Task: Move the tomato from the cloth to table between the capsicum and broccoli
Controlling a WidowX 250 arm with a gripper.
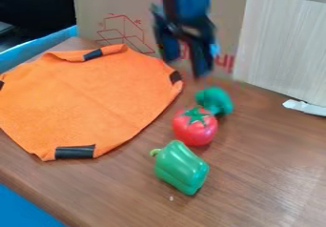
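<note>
My gripper (187, 68) hangs open above the back of the table, higher than the vegetables, with nothing between its fingers. Below it, the red tomato (194, 128) rests on the wooden table, between the green capsicum (181, 167) in front and the dark green broccoli (215, 100) behind. The tomato partly overlaps the broccoli in the view; whether they touch I cannot tell. The capsicum lies on its side with its stem toward the left. An orange cloth (89, 97) with black tape patches lies flat on the left, holding no vegetable.
A cardboard panel (130, 11) stands along the back behind the cloth and gripper. At the back right is a pale wood-grain board (286, 45), with a white strip (305, 107) at its foot. The brown table (267, 173) extends to the right and front.
</note>
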